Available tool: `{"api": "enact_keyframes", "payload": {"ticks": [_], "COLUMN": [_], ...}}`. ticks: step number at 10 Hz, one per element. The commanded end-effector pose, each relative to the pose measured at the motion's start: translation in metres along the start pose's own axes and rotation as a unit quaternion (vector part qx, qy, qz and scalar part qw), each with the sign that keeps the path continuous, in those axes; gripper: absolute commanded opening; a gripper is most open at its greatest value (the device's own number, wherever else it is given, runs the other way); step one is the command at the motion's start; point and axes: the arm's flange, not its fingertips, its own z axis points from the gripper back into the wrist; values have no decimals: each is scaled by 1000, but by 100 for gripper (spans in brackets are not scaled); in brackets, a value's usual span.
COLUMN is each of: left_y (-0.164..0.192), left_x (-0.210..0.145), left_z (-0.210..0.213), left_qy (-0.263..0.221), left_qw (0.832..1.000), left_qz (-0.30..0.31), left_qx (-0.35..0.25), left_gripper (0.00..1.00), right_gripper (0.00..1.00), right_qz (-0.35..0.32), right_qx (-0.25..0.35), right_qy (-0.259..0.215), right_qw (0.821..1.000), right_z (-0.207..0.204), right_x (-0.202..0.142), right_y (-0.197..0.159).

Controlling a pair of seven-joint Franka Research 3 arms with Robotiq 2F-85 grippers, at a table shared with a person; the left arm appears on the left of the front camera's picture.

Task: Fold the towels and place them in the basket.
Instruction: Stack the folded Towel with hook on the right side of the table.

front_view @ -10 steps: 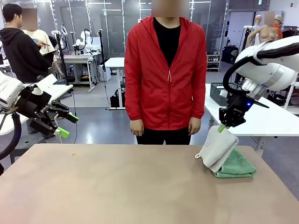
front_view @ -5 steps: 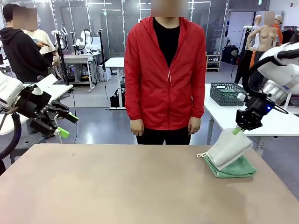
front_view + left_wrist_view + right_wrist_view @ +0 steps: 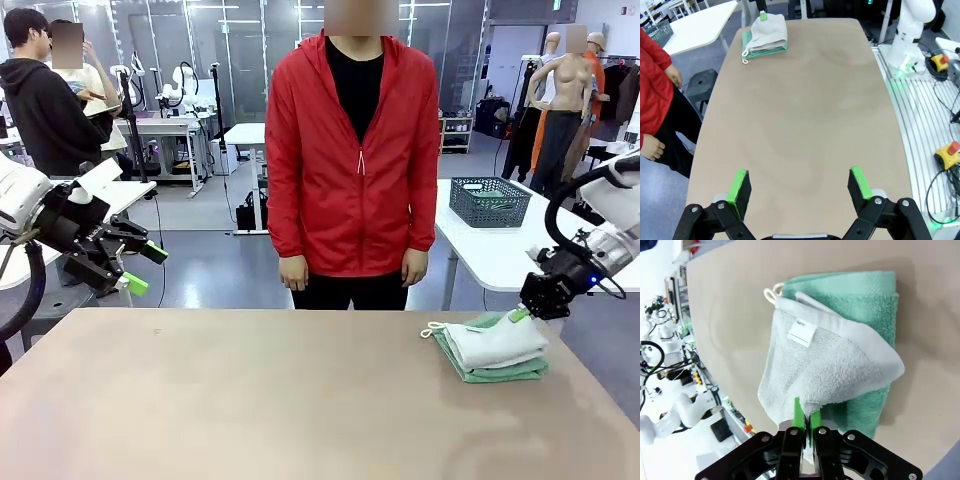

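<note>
Right hand (image 3: pixel 522 314): pinched shut on off-white towel (image 3: pixel 495 343) edge, laying it folded atop mint green towel (image 3: pixel 500 370), stacked for the basket (image 3: pixel 489 201). Left hand (image 3: pixel 799 189): wide open, empty, clear of the work.

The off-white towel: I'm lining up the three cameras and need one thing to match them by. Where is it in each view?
Front view: off-white towel at right, lying on the mint green towel, right gripper pinching its far edge.
Left wrist view: top left, at the table's far end.
Right wrist view: centre, between the shut fingers.
Shared landmark: its cord loop.
</note>
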Motion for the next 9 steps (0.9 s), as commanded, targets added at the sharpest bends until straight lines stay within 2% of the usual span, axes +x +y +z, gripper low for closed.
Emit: {"api": "enact_keyframes", "payload": {"ticks": [1, 2, 3, 4, 5, 6, 7, 8, 9], "left_y": [-1, -1, -1, -1, -1, -1, -1, -1, -1], "left_x": [1, 1, 1, 1, 1, 1, 1, 1, 1], "left_z": [1, 1, 1, 1, 1, 1, 1, 1, 1], "left_qy": [-8, -8, -8, -8, -8, -8, -8, -8, -8], "left_qw": [1000, 1000, 1000, 1000, 1000, 1000, 1000, 1000, 1000], "left_qz": [-4, -4, -4, -4, -4, -4, -4, -4, -4], "left_qx": [-3, -3, -3, -3, -3, -3, -3, -3, -3], "left_gripper": [98, 98, 98, 98, 98, 98, 98, 98, 98], "right_gripper": [5, 24, 25, 44, 45, 64, 64, 84, 84], "right_qz": [-31, -54, -80, -99, -110, -110, -106, -107, -104], "right_qx": [18, 13, -7, -31, -72, -118, -171, -217, -256], "right_qy": [8, 11, 17, 27, 31, 30, 27, 21, 3], "right_qw": [999, 998, 997, 994, 991, 987, 979, 970, 961], "right_z": [6, 7, 8, 8, 9, 11, 11, 12, 15], "right_x": [10, 9, 9, 9, 8, 8, 10, 11, 10], "right_y": [-4, -5, -5, -1, 6, 14, 21, 28, 43]}}
